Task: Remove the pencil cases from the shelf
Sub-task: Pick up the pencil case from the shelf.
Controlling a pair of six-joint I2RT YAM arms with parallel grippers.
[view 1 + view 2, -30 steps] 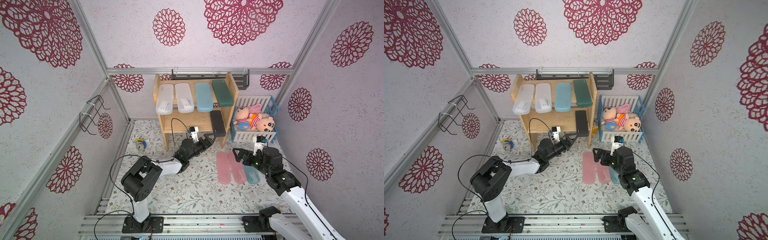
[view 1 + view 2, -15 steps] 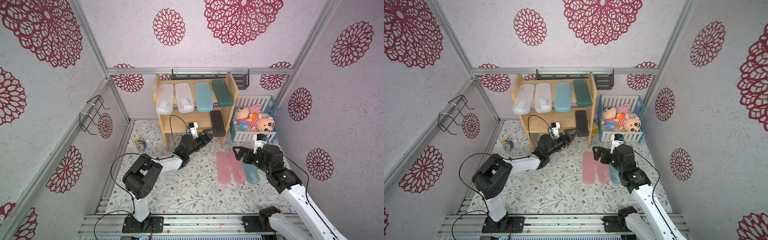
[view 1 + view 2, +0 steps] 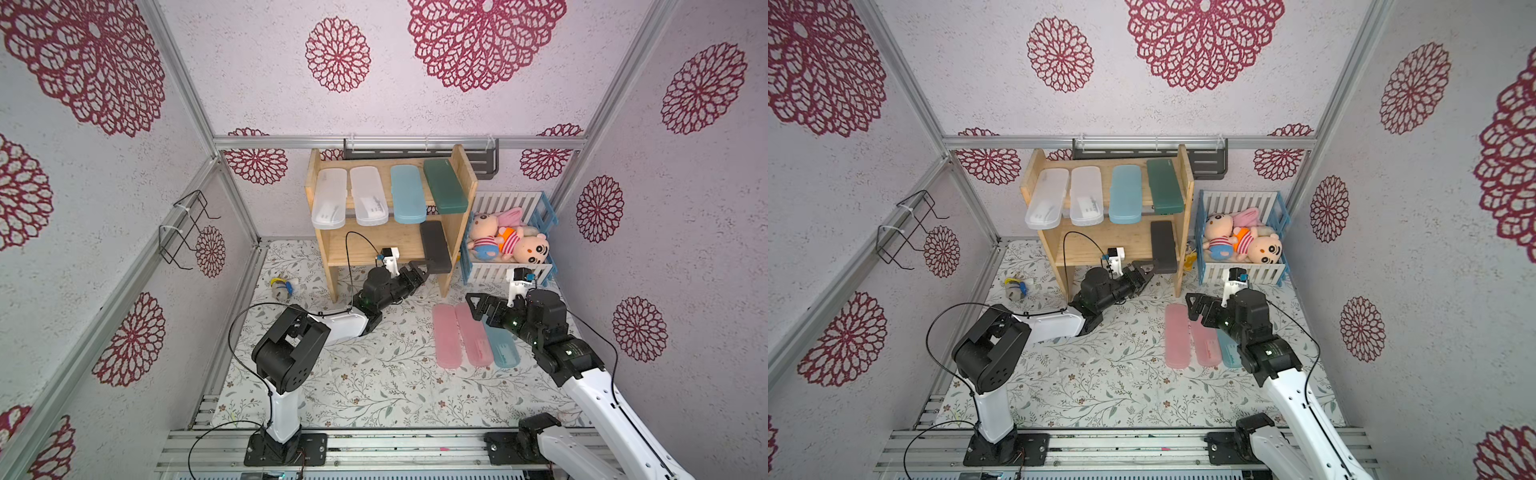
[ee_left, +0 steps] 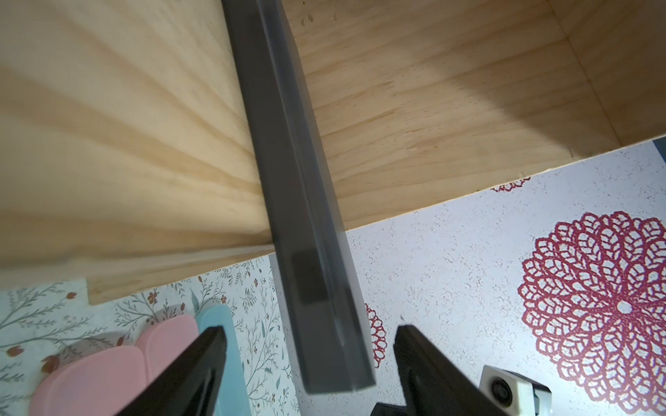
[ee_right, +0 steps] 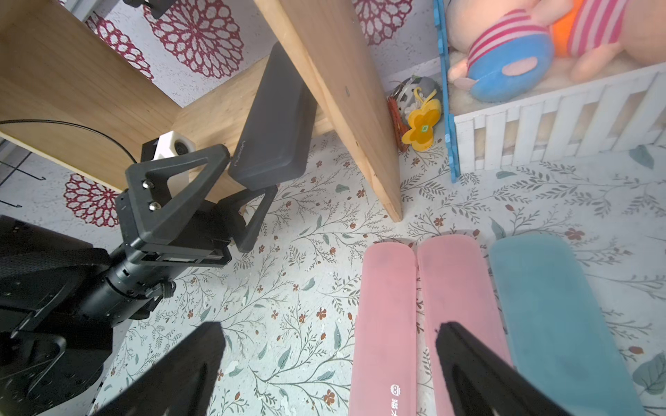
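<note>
**Enclosure and Surroundings**

The walls (image 3: 395,104) carried pale textured paper printed with crimson rosettes (image 3: 486,41). Aluminium profiles (image 3: 399,142) framed the corners and ran across the far wall. A dark metal rack (image 3: 484,162) hung on the far wall, right of centre. A black wire holder (image 3: 183,232) was tied to the left wall rail. The floor mat (image 3: 374,374) showed a leaf-and-flower print. A white-and-blue slatted crate (image 3: 511,201) stood at far right, holding plush toys (image 3: 507,243). A slotted rail (image 3: 374,446) spanned the near edge. Lighting was even and diffuse.
</note>
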